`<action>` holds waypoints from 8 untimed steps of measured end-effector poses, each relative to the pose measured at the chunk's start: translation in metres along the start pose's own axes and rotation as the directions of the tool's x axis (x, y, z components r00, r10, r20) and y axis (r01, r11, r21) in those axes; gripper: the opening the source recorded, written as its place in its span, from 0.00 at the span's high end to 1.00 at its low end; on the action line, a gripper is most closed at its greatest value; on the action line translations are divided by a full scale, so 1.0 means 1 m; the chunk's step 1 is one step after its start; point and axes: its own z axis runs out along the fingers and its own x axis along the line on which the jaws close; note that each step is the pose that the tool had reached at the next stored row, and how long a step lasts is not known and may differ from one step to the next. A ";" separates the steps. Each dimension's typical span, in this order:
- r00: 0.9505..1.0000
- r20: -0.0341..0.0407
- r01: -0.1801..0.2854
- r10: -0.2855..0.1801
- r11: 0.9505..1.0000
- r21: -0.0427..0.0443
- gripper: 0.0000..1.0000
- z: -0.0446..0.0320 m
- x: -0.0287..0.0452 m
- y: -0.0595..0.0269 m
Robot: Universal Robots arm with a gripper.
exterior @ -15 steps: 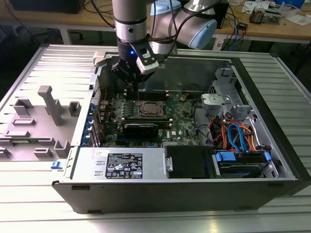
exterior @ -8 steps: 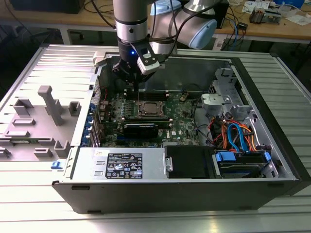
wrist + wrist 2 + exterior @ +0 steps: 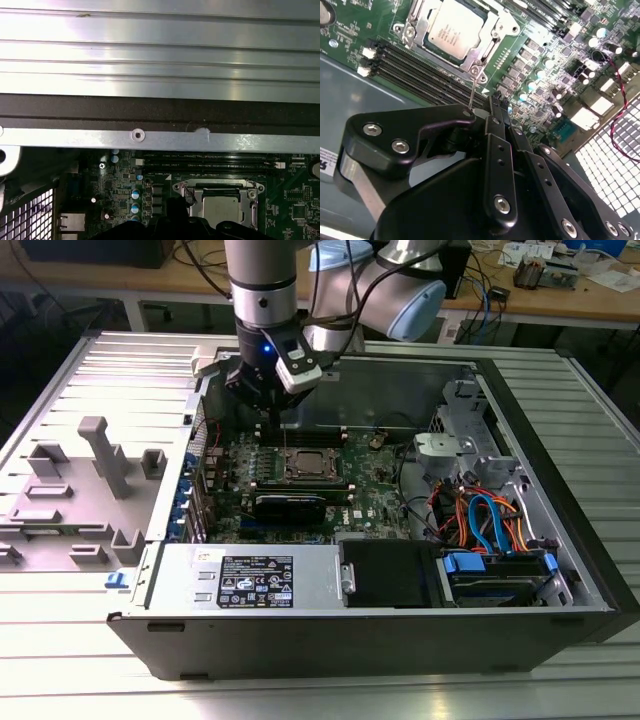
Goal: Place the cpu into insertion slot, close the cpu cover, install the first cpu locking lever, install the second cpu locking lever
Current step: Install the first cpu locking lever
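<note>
Over the green circuit board [image 3: 350,35] inside the open computer case [image 3: 400,640], the gripper [image 3: 497,104] hangs with its jaws drawn together. It is just beside a thin locking lever [image 3: 473,87] that stands up from the socket's corner. The cpu [image 3: 455,27] lies seated in the insertion slot [image 3: 407,31], with the cpu cover [image 3: 490,47] folded down around it.

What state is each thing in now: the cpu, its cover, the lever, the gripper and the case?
cpu: lying flat, silver top up, framed by the cover.
cover: down over the cpu's edges.
lever: thin rod standing up, not latched down.
gripper: right next to the lever; contact unclear.
case: open, inside exposed.
</note>
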 end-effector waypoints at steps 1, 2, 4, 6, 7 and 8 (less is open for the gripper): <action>1.000 0.000 0.005 -0.005 1.000 0.000 0.89 0.0000 -0.0001 0.0017; 1.000 0.000 0.006 -0.006 1.000 0.000 0.89 0.0000 -0.0006 0.0028; 1.000 0.000 0.006 -0.006 1.000 0.000 0.89 0.0002 -0.0034 0.0032; 1.000 0.000 0.007 -0.007 1.000 0.000 0.89 0.0004 -0.0067 0.0032; 1.000 0.000 0.006 -0.006 1.000 0.000 0.89 0.0005 -0.0083 0.0032; 1.000 0.000 0.006 -0.006 1.000 0.000 0.89 0.0006 -0.0100 0.0031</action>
